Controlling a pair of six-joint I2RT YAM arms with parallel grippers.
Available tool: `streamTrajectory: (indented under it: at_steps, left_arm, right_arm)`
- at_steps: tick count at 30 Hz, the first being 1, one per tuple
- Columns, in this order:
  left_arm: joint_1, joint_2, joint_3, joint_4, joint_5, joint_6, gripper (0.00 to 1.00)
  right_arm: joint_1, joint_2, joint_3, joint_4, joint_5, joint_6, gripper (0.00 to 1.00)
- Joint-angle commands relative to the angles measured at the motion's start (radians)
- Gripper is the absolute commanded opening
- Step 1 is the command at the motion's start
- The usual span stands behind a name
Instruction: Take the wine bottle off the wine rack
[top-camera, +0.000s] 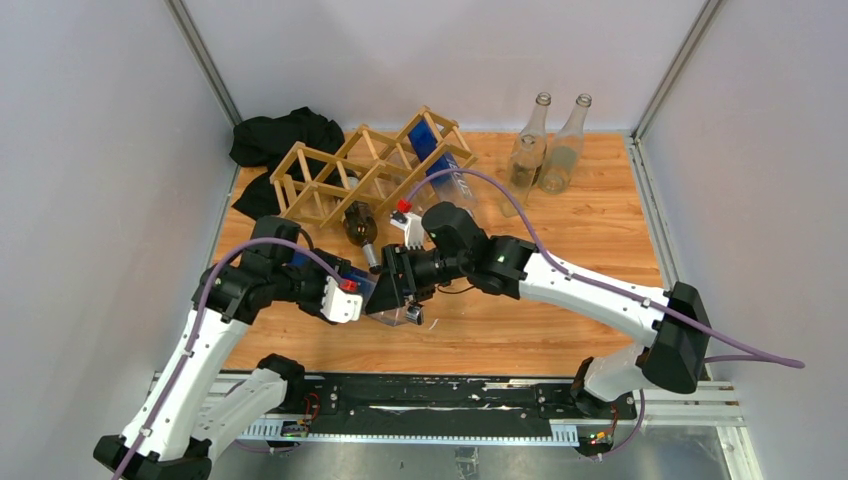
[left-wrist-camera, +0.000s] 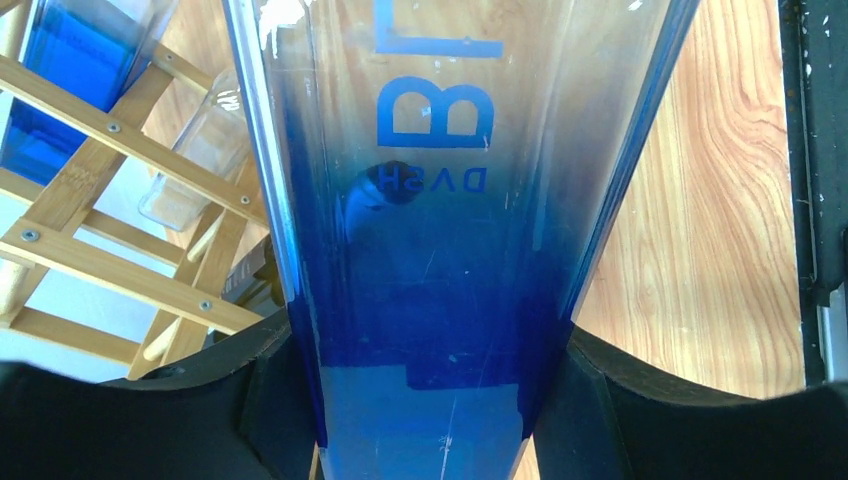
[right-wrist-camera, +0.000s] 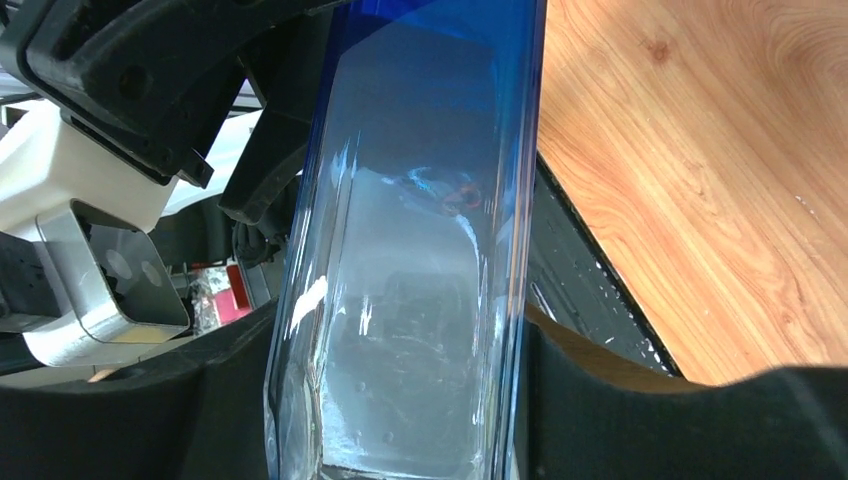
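She's out! The wine bottle (top-camera: 392, 303) is clear of the wine rack (top-camera: 330, 180) and hangs just in front of it, above the worktop (top-camera: 600, 230). The lift looks done, with a hand-over to finish before the set-down. Left jaws squeeze the bottle's blue end on both sides, and right jaws are opening around its clear end.

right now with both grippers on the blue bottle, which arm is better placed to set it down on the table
Right, probably: the right gripper is around the blue bottle and bare table lies on its side; the left side is crowded by the wine rack and black cloth.
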Motion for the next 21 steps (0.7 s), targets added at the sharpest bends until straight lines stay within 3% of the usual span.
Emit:
streamTrajectory:
  at_steps: [1,3,9,21]
  left_arm:
    - [-0.003,-0.029,0.017,0.026,0.027,-0.019,0.00]
    - [-0.004,-0.042,0.021,0.026,0.044,-0.029,0.00]
    - [-0.003,-0.032,0.094,0.026,0.122,-0.164,0.00]
    - [-0.003,0.114,0.335,0.073,0.476,-0.756,0.00]
  right_arm:
    - [0.002,-0.088,0.037,0.162,0.008,-0.070,0.74]
    - [-0.015,-0.127,0.022,0.147,0.035,-0.089,0.86]
    - [-0.088,-0.271,-0.011,0.085,0.083,-0.160,0.91]
    - [-0.157,-0.535,-0.068,0.021,0.174,-0.262,0.95]
